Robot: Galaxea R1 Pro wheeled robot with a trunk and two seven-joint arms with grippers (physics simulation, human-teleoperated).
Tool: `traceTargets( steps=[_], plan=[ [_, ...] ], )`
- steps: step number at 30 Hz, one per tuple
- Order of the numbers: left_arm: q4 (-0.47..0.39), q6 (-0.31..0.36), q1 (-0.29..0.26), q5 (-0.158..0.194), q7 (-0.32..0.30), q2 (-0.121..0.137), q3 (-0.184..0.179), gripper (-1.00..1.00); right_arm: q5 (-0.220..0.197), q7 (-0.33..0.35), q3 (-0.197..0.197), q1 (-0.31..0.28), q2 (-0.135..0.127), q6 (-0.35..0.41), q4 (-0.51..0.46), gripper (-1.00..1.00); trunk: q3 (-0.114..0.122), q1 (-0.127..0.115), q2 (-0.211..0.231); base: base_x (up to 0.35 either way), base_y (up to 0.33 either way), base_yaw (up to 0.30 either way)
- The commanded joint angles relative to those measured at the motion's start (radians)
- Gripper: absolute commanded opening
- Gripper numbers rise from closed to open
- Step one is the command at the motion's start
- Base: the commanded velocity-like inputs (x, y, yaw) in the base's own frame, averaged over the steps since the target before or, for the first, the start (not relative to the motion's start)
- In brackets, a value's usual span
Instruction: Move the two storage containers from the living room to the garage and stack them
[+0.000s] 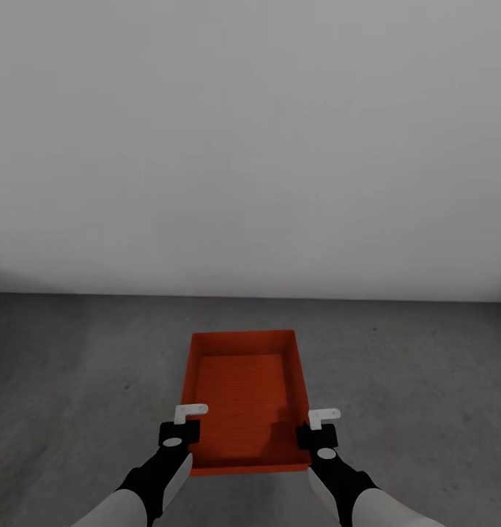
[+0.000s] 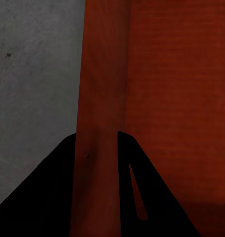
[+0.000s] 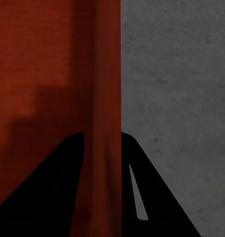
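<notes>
1 orange-red storage container [image 1: 245, 395] sits low over the dark grey concrete floor [image 1: 75, 366] of the garage, long axis running straight away from the robot toward the light grey wall [image 1: 250, 146]; whether its bottom touches the floor I cannot tell. Left hand [image 1: 182, 424] pinches the container's left long wall near the near corner, its fingers [image 2: 53, 197] straddling that wall; right hand [image 1: 318, 428] pinches the right long wall the same way, fingers [image 3: 48, 187] astride it. Both arms equally near, so lowering and release should be level and together.
</notes>
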Motion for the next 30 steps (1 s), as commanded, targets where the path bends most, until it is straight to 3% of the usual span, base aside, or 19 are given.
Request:
traceTargets(
  steps=[1, 11, 30],
  plan=[
    [-0.005, -0.069, -0.001, -0.009, 0.008, 0.01, 0.008, -1.0, -0.019, -0.003, -0.003, 0.0, -0.001, -0.004, 0.003, -1.0, -0.004, 0.004, -0.008, 0.0, 0.0, 0.0],
    [-0.004, -0.069, -0.001, -0.009, 0.008, 0.01, 0.008, -1.0, -0.019, -0.002, -0.002, 0.0, 0.002, -0.002, 0.003, -1.0, -0.036, 0.042, -0.078, 0.0, 0.0, 0.0],
    [-0.004, -0.069, -0.001, -0.009, 0.009, 0.009, 0.008, -1.0, -0.019, -0.003, -0.003, 0.0, 0.002, -0.003, 0.003, -1.0, -0.125, 0.115, -0.211, 0.0, 0.0, 0.0]
  ],
)
